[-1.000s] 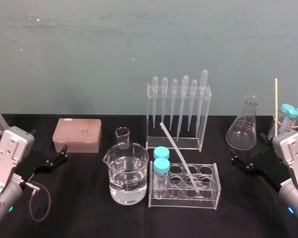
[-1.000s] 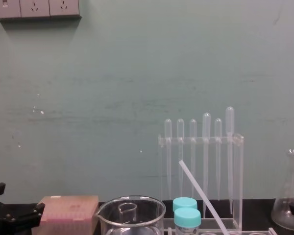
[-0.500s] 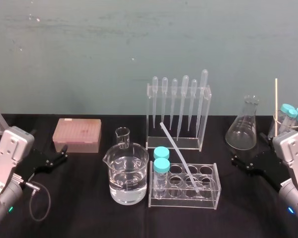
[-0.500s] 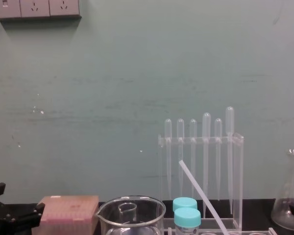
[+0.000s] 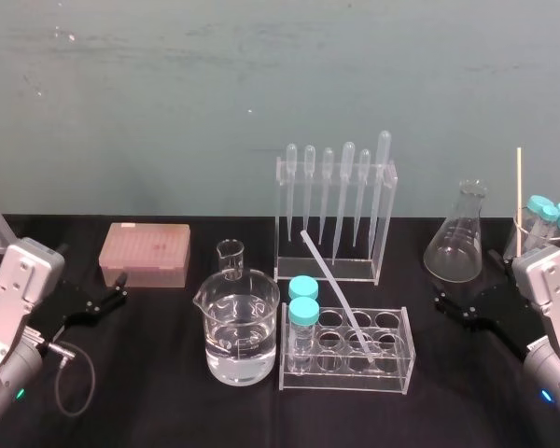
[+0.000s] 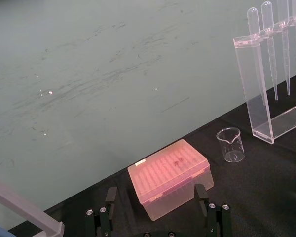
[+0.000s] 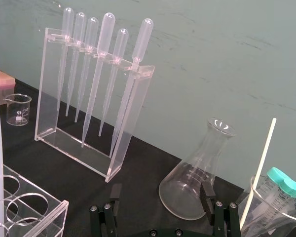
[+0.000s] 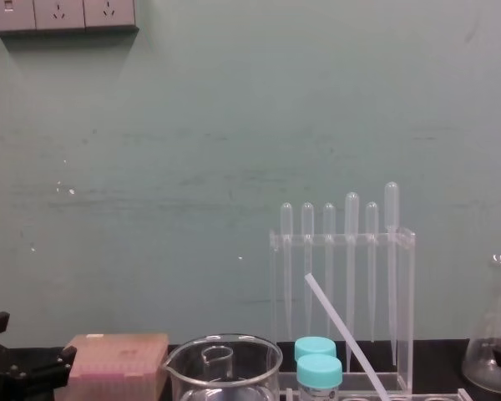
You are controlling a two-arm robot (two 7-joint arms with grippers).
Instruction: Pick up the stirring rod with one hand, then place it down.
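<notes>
A: What stands behind?
B: A pale green wall (image 5: pixel 168 84), scuffed and streaked, with a row of sockets (image 8: pixel 60 14) high on its left.
A: And beneath?
B: A black table (image 5: pixel 168 401), set against the wall.

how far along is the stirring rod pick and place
Done: nothing that shows. The stirring rod leans in the test tube rack, its lower end in a hole, untouched. In hand: nothing. The left gripper sits open at the table's left, and the right gripper sits open at the right by the flask. Left: grasp the rod, lift it, set it down.
</notes>
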